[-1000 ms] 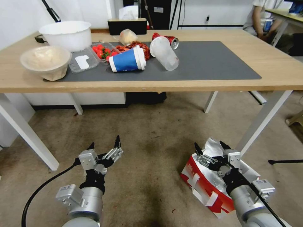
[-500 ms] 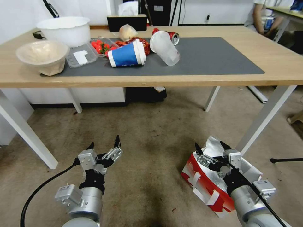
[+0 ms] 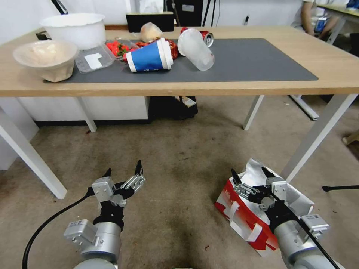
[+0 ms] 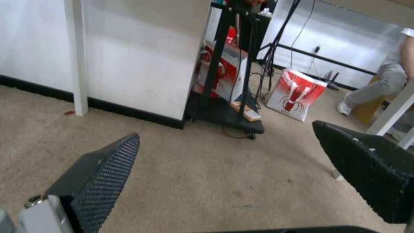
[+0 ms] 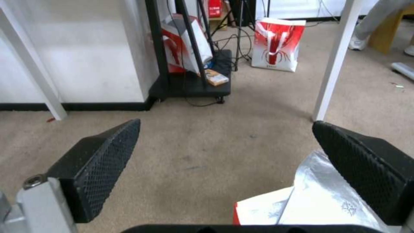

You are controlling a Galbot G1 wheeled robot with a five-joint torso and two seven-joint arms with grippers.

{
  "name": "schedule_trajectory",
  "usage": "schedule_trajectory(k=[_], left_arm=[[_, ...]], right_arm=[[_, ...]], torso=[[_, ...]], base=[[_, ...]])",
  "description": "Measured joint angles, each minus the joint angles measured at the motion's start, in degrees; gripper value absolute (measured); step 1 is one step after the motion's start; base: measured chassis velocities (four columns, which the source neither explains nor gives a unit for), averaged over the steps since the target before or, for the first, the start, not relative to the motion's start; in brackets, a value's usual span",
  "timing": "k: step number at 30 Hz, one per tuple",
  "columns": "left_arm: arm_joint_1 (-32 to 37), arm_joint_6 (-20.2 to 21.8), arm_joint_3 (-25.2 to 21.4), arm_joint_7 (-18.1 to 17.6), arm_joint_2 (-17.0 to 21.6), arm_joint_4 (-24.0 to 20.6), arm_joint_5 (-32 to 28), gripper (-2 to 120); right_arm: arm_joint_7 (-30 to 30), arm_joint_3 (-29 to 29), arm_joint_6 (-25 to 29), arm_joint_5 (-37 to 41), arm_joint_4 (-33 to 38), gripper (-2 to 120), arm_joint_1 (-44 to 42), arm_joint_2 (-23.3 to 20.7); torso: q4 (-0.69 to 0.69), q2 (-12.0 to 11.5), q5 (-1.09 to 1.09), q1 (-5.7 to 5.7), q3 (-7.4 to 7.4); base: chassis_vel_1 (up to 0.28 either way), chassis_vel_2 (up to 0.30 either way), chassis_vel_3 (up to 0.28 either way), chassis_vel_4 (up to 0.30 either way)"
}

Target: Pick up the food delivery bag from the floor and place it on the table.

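The food delivery bag (image 3: 243,215) lies on the floor (image 3: 179,164) at the lower right, red and white, its silver foil lining (image 3: 258,170) open at the top and white strap handles on its side. My right gripper (image 3: 248,172) hovers open just over the bag's foil mouth; the right wrist view has the foil (image 5: 319,191) under the open right gripper (image 5: 226,123). My left gripper (image 3: 123,169) is open over bare carpet at the lower left, holding nothing, as the left gripper (image 4: 226,129) also appears in its wrist view. The light-wood table (image 3: 336,76) with its grey mat (image 3: 254,63) stands ahead.
Bowls (image 3: 45,56), a blue cup (image 3: 147,59), a clear cup (image 3: 194,50), strawberries and a can crowd the table's left half. A white table leg (image 3: 318,136) stands just beyond the bag. A black stand (image 5: 190,81) and another red-white bag (image 5: 276,43) sit under and behind the table.
The whole head picture has shifted, so the camera has moved; the table shows higher and flatter. Both grippers stay open in the same places, the right one over the bag.
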Motion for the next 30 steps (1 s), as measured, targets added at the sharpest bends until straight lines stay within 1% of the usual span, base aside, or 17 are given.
schedule_trajectory(k=[1,8,9,11,12,14,15,18,21,30], left_arm=[[0.00,0.00,0.00,0.00,0.00,0.00,0.00,100],[-0.03,-0.01,0.05,0.01,0.05,0.00,-0.07,100],[-0.03,-0.01,0.05,0.01,0.05,0.00,-0.07,100],[-0.06,0.00,0.06,0.02,0.05,0.00,-0.08,100],[-0.06,0.00,0.06,0.02,0.05,0.00,-0.08,100],[-0.08,0.00,0.07,0.03,0.05,0.02,-0.08,100],[-0.08,0.00,0.07,0.03,0.05,0.02,-0.08,100],[-0.14,0.01,0.08,0.07,0.07,0.13,-0.11,100],[-0.16,0.01,0.08,0.08,0.09,0.22,-0.28,100],[-0.25,0.12,-0.01,0.08,0.21,0.22,-0.53,100]], right_arm=[[0.00,0.00,0.00,0.00,0.00,100,0.00,0.00],[-0.05,0.00,0.07,-0.22,0.00,100,-0.06,0.04],[-0.05,0.00,0.07,-0.22,0.00,100,-0.06,0.04],[-0.05,0.01,0.07,-0.23,-0.06,100,0.03,0.06],[-0.05,0.01,0.07,-0.23,-0.06,100,0.03,0.06],[-0.05,0.00,0.07,-0.23,-0.18,100,0.11,0.09],[-0.05,0.00,0.07,-0.23,-0.18,100,0.11,0.09],[-0.07,-0.03,0.07,-0.23,-0.30,100,0.17,0.10],[-0.11,-0.02,0.07,-0.20,-0.37,100,0.22,0.06],[-0.17,0.12,0.00,-0.08,-0.38,100,0.23,-0.09]], torso=[[0.00,0.00,0.00,0.00,0.00],[0.00,-1.76,0.00,-0.22,-1.54],[0.00,-1.76,0.00,-0.22,-1.54],[0.00,-2.44,0.00,-0.22,-2.22],[0.00,-2.44,0.00,-0.22,-2.22],[0.00,-3.10,0.00,-0.22,-2.89],[0.00,-3.10,0.00,-0.22,-2.89],[0.00,-3.99,0.00,-0.24,-3.68],[0.00,-4.56,0.00,-0.39,-3.67],[0.00,-4.80,0.00,-0.51,-3.68]], base=[[0.000,0.000,0.000,0.000],[0.000,0.000,0.000,0.000],[0.000,0.000,0.000,0.000],[0.000,0.000,0.000,0.000],[0.000,0.000,0.000,0.000],[0.000,0.000,0.000,0.000],[0.000,0.000,0.000,0.000],[0.000,0.000,0.000,0.000],[0.000,0.000,0.000,0.000],[0.000,0.000,0.000,0.000]])
